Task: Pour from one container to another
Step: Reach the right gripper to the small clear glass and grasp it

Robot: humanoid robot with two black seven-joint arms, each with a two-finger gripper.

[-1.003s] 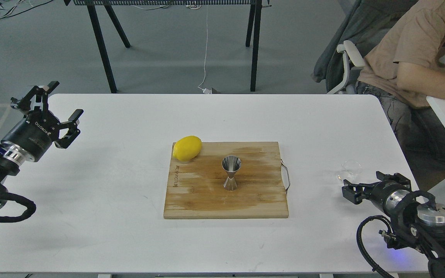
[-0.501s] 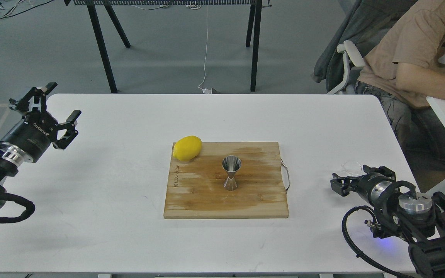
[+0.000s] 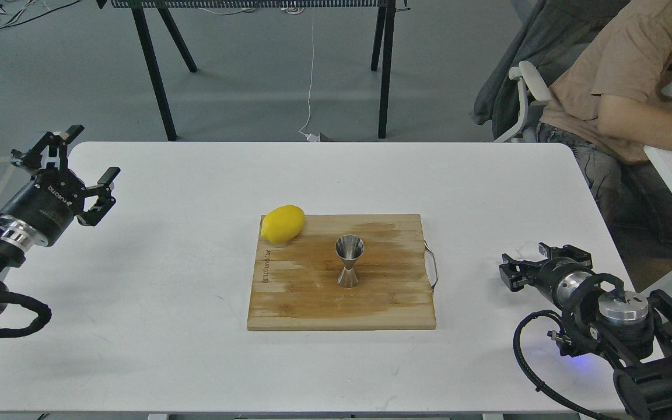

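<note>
Lab or office: grey floor [image 3: 266, 87], loose cables [image 3: 311, 70], white table [image 3: 196, 361], seated person [image 3: 633, 87].

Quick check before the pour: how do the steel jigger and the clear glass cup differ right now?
The jigger is shiny opaque steel and hourglass-shaped; the glass cup is transparent and barely visible. The jigger stands in full view on the cutting board; the cup sits off it, partly hidden behind the right gripper. Both are small.

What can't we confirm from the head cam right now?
- Glass cup: mostly hidden behind the right gripper; contents unreadable.
- Right gripper: dark, end-on; open, but any contact with the cup unclear.
- Jigger: inside too small to see.
</note>
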